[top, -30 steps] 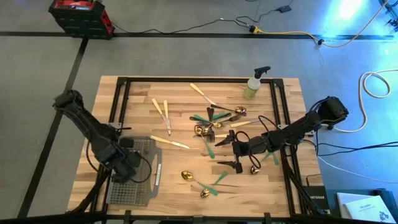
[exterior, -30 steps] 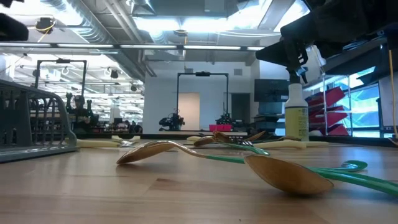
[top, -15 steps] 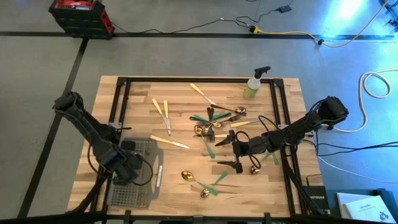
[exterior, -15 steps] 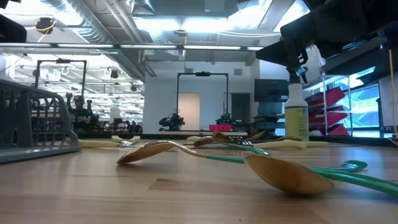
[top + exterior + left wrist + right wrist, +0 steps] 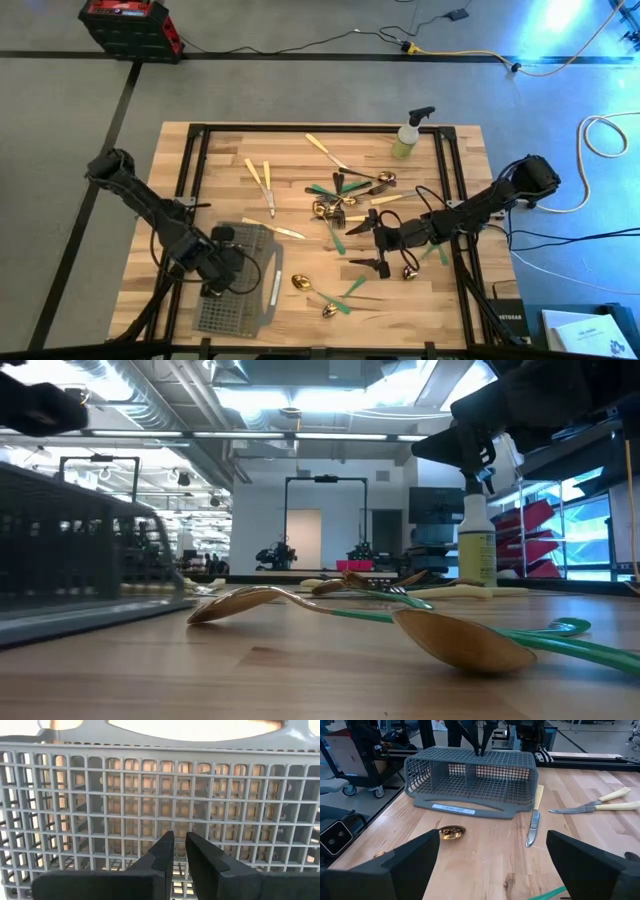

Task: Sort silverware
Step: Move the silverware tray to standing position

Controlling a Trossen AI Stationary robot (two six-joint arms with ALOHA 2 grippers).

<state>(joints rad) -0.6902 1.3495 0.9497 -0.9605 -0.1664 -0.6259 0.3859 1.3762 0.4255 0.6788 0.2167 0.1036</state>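
Your left gripper (image 5: pixel 222 272) is clenched on the caddy (image 5: pixel 238 300) wall, the silverware (image 5: pixel 345 215) lies scattered right of the caddy on the counter (image 5: pixel 300 160), your right gripper (image 5: pixel 380 243) hangs released above it; dragging the caddy could scatter nearby spoons.

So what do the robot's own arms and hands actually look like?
Both arms are dark, jointed and slim, with thin black cables looping along them. The left hand has two flat, matte black fingers with squared, tapering tips. The right hand has broad black wedge-shaped fingers. No markings are visible on either.
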